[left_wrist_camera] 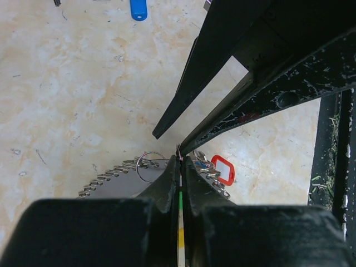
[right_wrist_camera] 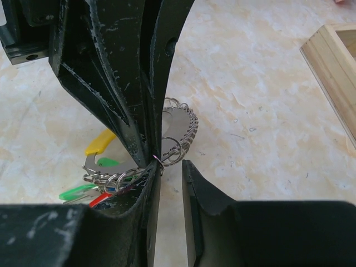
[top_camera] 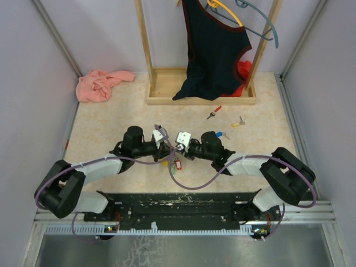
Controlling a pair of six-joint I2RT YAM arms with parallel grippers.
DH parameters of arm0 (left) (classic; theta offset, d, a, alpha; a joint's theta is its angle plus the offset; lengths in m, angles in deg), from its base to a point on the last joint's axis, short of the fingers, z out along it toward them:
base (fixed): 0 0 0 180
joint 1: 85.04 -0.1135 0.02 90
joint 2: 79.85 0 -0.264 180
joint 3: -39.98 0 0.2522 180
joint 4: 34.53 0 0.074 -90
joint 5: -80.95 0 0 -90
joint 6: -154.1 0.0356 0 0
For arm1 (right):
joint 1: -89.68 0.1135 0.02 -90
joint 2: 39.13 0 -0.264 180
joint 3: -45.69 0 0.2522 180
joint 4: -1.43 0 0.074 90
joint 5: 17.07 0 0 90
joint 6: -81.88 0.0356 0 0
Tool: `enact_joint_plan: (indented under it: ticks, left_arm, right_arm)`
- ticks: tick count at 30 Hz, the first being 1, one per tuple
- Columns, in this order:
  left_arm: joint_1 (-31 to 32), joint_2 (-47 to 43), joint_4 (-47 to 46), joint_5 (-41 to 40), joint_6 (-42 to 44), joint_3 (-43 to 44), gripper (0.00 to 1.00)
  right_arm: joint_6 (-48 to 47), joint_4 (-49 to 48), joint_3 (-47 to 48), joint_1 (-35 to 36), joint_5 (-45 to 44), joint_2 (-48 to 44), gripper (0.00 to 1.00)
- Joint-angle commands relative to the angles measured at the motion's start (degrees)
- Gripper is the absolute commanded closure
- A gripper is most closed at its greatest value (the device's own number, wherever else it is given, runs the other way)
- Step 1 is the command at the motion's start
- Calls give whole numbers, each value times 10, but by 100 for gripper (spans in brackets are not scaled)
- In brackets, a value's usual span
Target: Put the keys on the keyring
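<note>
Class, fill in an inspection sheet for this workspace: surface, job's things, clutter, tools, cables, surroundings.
Surface: beige marbled table.
Job's things: keyring at the centre where both tools meet; red-headed key, yellow-headed key and blue-headed key lie loose beyond it.
Clutter: pink cloth, far left corner.
Tools: left tool shut on the keyring; right tool nearly shut, closing on it.
Cables: purple cables run along both arms, sagging between them.
Surroundings: wooden rack holding a dark top; pale walls.
</note>
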Motion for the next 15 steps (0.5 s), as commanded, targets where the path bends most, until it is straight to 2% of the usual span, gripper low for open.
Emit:
enact_joint_plan:
  ticks: [1, 12, 15]
  left_arm:
    - [-1, -8, -33, 28, -11, 10, 99]
    - [0, -18, -65, 67, -40, 1, 99]
    - [0, -22, -68, 65, -46, -2, 99]
  right_arm:
    - [6, -51, 7, 9, -9, 9, 79]
    - [59, -102, 0, 9, 5, 7, 85]
    - [62, -111, -5, 9, 3, 5, 95]
